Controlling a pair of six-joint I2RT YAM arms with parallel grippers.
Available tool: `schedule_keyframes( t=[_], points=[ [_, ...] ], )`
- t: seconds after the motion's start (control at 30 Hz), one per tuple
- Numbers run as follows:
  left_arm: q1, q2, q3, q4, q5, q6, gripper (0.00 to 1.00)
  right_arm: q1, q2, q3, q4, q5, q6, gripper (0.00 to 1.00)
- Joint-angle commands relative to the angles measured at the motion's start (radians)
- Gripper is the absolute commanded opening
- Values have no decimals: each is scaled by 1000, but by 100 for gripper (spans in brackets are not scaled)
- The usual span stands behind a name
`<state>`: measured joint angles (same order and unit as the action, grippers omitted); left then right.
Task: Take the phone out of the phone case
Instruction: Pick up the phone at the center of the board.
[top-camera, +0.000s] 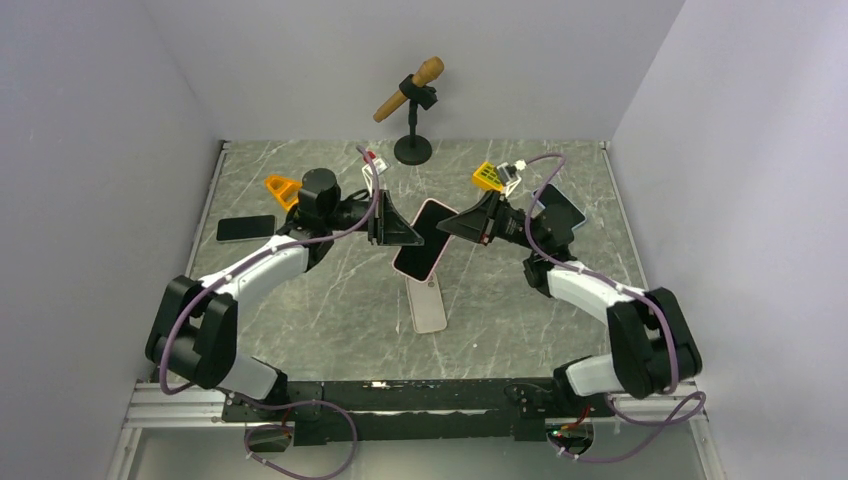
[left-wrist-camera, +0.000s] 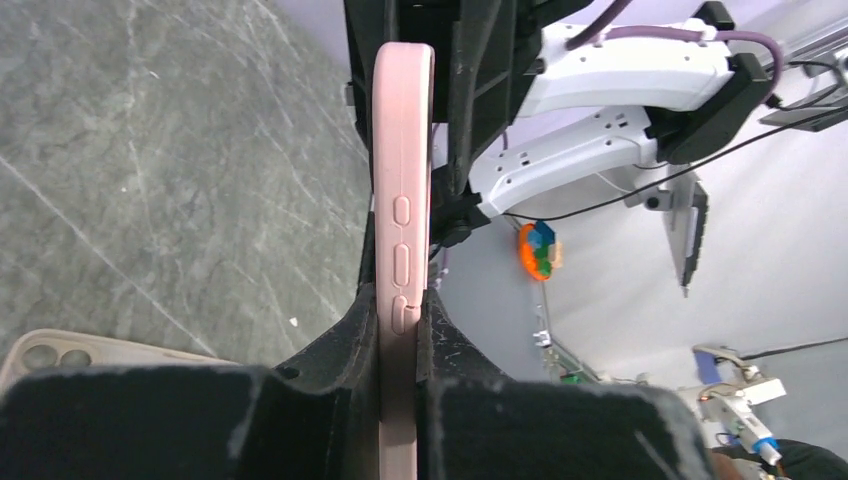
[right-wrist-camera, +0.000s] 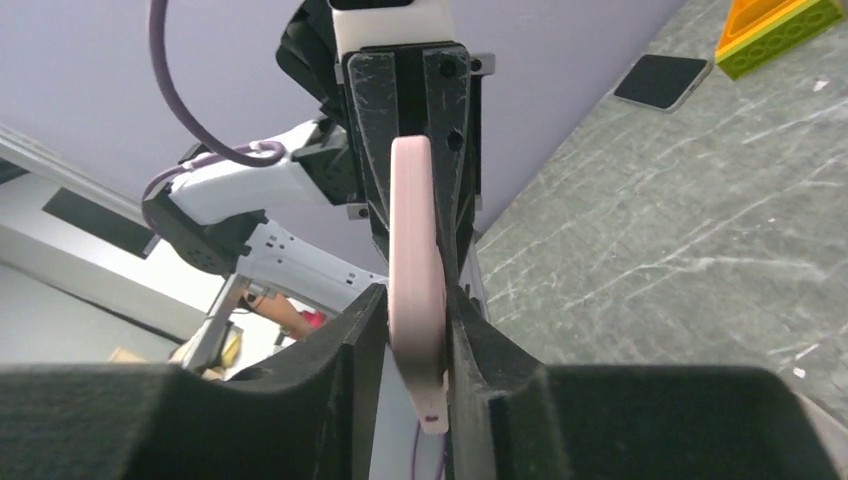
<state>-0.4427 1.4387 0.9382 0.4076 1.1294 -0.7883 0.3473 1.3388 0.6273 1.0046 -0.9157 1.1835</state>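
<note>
above the middle of the table (top-camera: 320, 300), the phone (top-camera: 420, 238) sits in its pink phone case (left-wrist-camera: 402, 200), held off the surface and tilted between both arms. our left claw (left-wrist-camera: 400, 335) is closed tight on one end of the phone case, fingers flat on its two faces. our right claw (right-wrist-camera: 418, 320) is still closing around the opposite end, not yet as snug.

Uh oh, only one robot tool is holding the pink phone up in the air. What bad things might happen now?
1. The cased phone hangs above the table, pinched only by the left tool while the right tool is still closing around it. A slip would likely drop it.
2. It might then land on the second pink case lying right underneath.
</note>
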Motion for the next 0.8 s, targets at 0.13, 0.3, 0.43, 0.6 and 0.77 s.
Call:
schedule_keyframes(
  t=[0.13, 0.3, 0.43, 0.6, 0.77],
  points=[
    [-1, 33, -17, 339, 70, -222, 0, 26, 185, 56, 572, 52, 282, 28],
    [-1, -14, 9, 183, 36, -115, 5, 34, 184, 28, 421, 135, 215, 0],
    [-10, -87, 114, -366, -134, 301, 44, 32, 117, -35, 331, 194, 187, 0],
    [19, -156, 54, -449, -149, 234, 87, 30, 7, -104, 243, 207, 196, 0],
    [10, -392, -119, -554, -315, 183, 90, 30, -8, -131, 248, 182, 222, 0]
  ],
)
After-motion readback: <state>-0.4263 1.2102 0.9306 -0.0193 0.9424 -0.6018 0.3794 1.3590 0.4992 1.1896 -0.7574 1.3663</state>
